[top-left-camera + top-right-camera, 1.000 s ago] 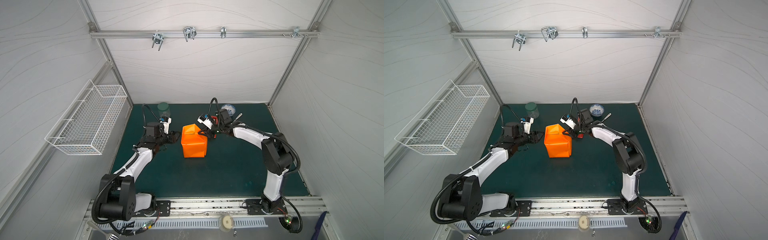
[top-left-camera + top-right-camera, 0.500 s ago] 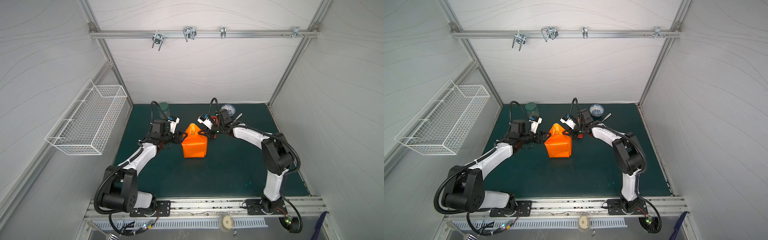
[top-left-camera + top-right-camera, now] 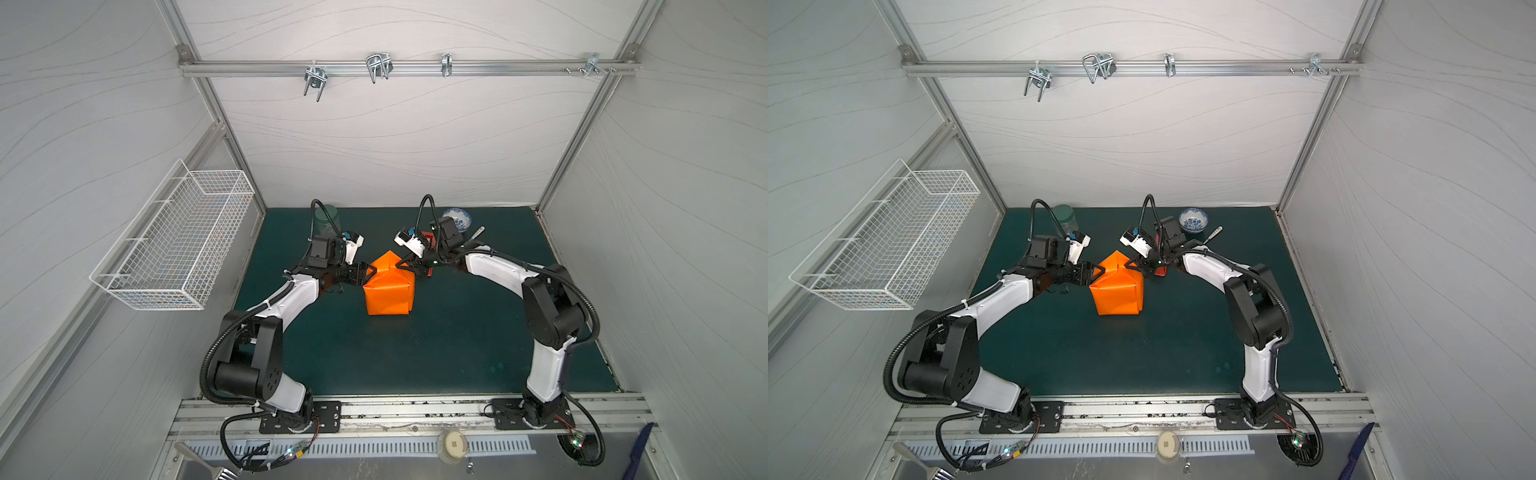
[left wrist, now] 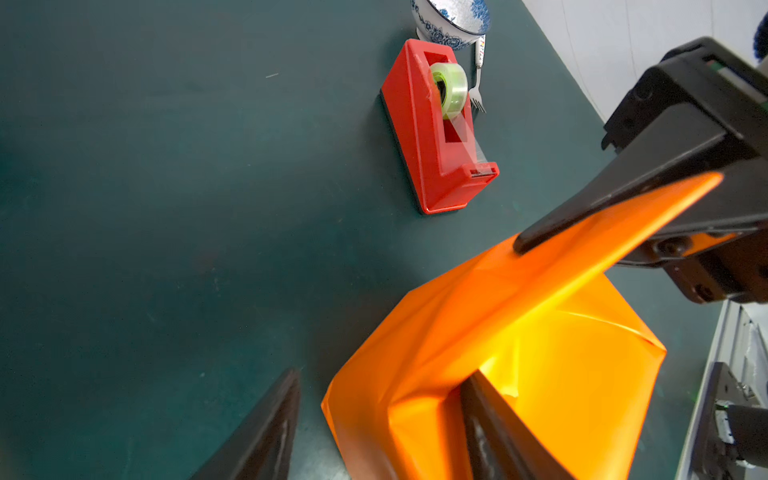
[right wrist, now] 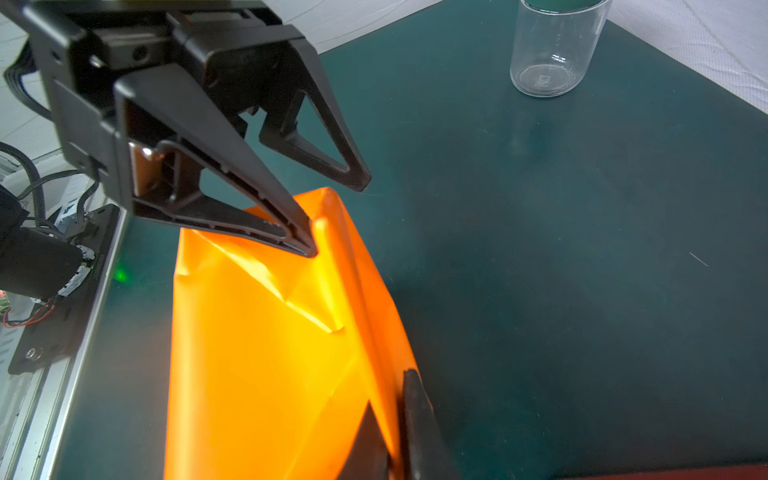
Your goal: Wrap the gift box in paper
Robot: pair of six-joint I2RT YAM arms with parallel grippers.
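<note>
Orange thin paper sheet (image 3: 388,291), folded boxy over the hidden gift box, sits nearer the far edge of the dark green mat (image 3: 415,353); the left gripper (image 3: 371,272), close beside it a second ago, now meets its top fold. Left wrist: jaws spread astride that fold; right gripper (image 4: 523,243) pinches the raised flap. Right wrist: clear glass jar (image 5: 552,50), base mark unreadable.

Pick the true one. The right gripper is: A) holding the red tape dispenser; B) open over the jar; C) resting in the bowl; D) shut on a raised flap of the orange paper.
D: in the left wrist view the right gripper pinches a raised flap of the paper, while the tape dispenser stands apart from it.
</note>
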